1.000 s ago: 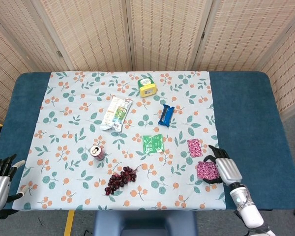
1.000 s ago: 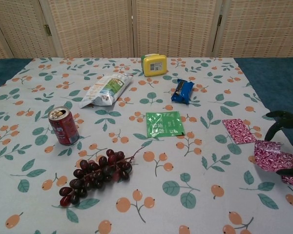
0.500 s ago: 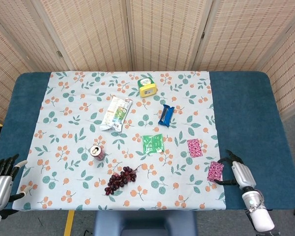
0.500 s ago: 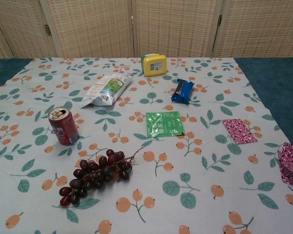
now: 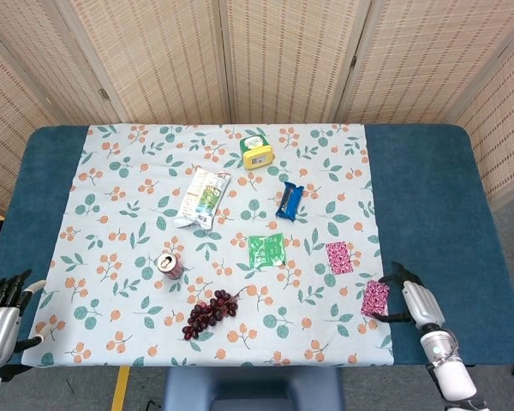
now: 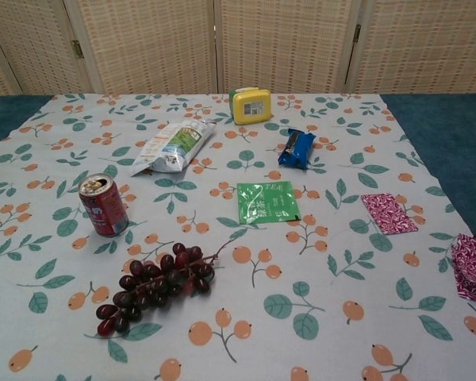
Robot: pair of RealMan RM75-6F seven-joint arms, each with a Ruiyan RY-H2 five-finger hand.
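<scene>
My right hand [image 5: 415, 301] hangs at the near right edge of the floral cloth [image 5: 111, 184]. It grips a crumpled pink patterned packet [image 5: 375, 298] between its dark fingertips. In the chest view that packet [image 6: 474, 266] shows at the right border, and the hand itself is almost wholly out of frame. A second, flat pink packet [image 5: 338, 257] [image 6: 389, 213] lies on the cloth just beyond. My left hand [image 5: 2, 312] stays off the table's near left corner, fingers spread and holding nothing.
A green tea sachet [image 5: 266, 251], a blue bar [image 5: 289, 201], a yellow box [image 5: 258, 151], a white-green bag [image 5: 202, 196], a red can [image 5: 170, 265] and dark grapes [image 5: 210, 312] lie on the cloth. Blue table [image 5: 428, 197] borders both sides.
My right hand has drawn back to the right and toward me, carrying the pink packet to the cloth's edge. Over the last half second it barely moved. The left hand sank slightly.
</scene>
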